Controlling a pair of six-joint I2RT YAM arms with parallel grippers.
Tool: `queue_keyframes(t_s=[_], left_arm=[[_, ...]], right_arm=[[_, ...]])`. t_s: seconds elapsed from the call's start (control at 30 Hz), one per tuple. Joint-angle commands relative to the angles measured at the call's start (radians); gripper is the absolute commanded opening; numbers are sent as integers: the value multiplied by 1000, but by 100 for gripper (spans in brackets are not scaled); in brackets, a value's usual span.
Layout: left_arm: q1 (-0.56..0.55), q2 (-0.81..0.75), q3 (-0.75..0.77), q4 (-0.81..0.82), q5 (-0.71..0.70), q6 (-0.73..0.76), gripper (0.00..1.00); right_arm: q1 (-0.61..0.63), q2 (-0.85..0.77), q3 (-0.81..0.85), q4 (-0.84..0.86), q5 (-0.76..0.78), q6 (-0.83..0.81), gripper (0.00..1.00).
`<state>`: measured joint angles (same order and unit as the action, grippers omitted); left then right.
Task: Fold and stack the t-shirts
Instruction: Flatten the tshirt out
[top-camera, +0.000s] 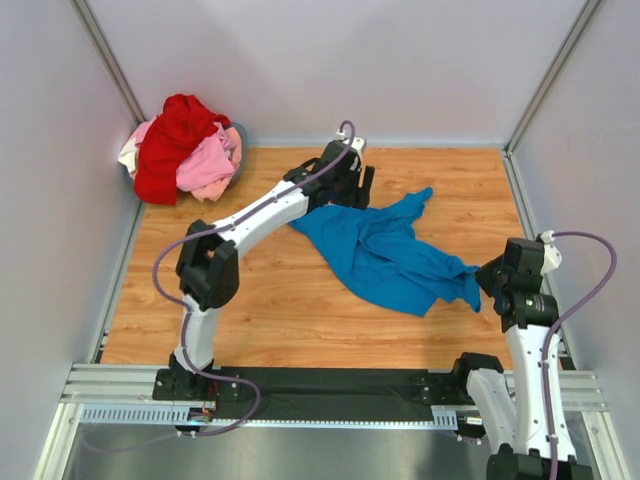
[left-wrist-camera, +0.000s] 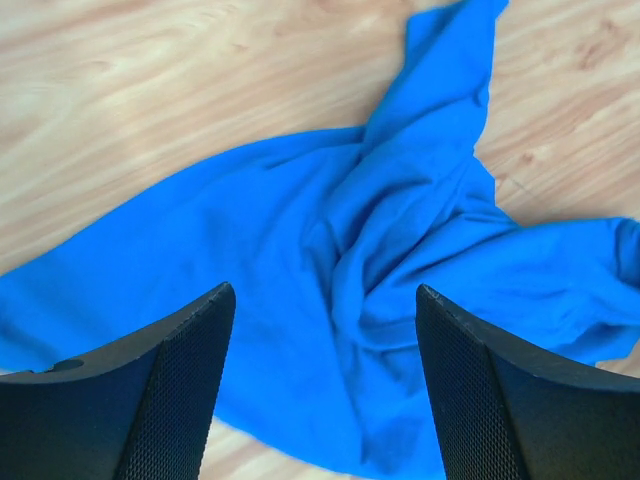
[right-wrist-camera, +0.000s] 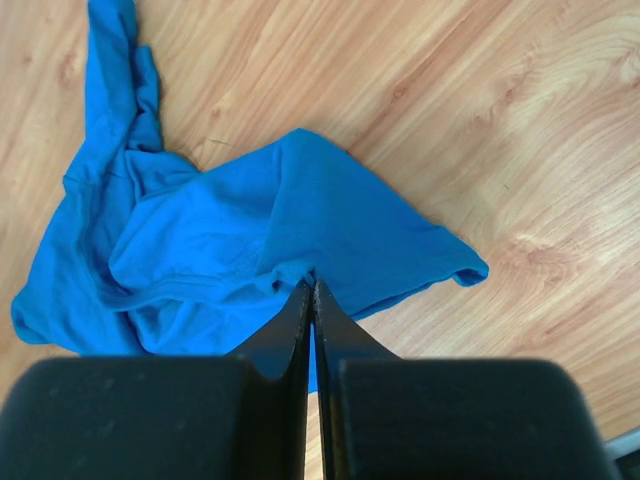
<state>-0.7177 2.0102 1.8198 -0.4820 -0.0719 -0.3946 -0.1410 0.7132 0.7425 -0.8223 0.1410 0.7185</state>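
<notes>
A bright blue t-shirt (top-camera: 385, 255) lies crumpled and spread on the wooden table, its folds running from back middle to front right. My left gripper (top-camera: 352, 200) hovers over the shirt's far left part. In the left wrist view its jaws stand open (left-wrist-camera: 325, 290) above the blue cloth (left-wrist-camera: 300, 230), nothing between them. My right gripper (top-camera: 484, 280) sits at the shirt's right end. In the right wrist view it is shut (right-wrist-camera: 313, 283), with a small bunched fold of the blue shirt (right-wrist-camera: 300, 220) pinched at its tips. A red t-shirt (top-camera: 175, 140), a pink one (top-camera: 210, 165) and a whitish one (top-camera: 130, 155) lie heaped in the back left corner.
Grey walls close in the table on the left, back and right. A metal rail (top-camera: 330, 385) with both arm bases runs along the near edge. Bare wood (top-camera: 280, 310) shows in front of the blue shirt.
</notes>
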Motion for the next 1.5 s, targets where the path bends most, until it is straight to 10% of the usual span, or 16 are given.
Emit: queue_keyframes(t_s=[0.0, 0.43, 0.5, 0.57, 1.03, 1.47], left_arm=[[-11, 125, 134, -84, 144, 91, 80], [-12, 304, 171, 8, 357, 94, 76], [-12, 337, 194, -1, 366, 92, 49], [-12, 343, 236, -15, 368, 86, 0], [57, -332, 354, -332, 29, 92, 0], [57, -783, 316, -481, 18, 46, 0]], right_arm=[[-6, -46, -34, 45, -1, 24, 0], [-8, 77, 15, 78, -46, -45, 0], [-8, 89, 26, 74, -53, -53, 0], [-8, 89, 34, 69, -50, -57, 0], [-9, 259, 541, -41, -115, -99, 0], [-8, 158, 963, -230, -116, -189, 0]])
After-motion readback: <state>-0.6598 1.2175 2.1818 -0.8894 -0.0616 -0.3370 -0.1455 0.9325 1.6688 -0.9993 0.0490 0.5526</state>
